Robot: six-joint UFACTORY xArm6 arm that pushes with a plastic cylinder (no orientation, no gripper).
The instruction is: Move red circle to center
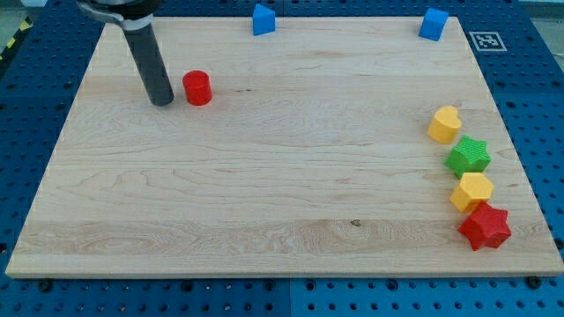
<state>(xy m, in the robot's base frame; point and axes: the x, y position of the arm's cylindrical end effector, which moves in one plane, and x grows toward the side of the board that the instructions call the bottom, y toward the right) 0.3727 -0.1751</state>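
Observation:
The red circle (197, 88), a short red cylinder, stands on the wooden board (282, 194) in its upper left part. My tip (162, 103) rests on the board just to the left of the red circle, with a small gap between them. The dark rod rises from the tip toward the view's top left.
A blue block (263, 18) sits at the board's top edge, another blue block (433, 24) at the top right. Along the right edge stand a yellow heart (444, 124), a green star (468, 156), a yellow hexagon (472, 191) and a red star (484, 226).

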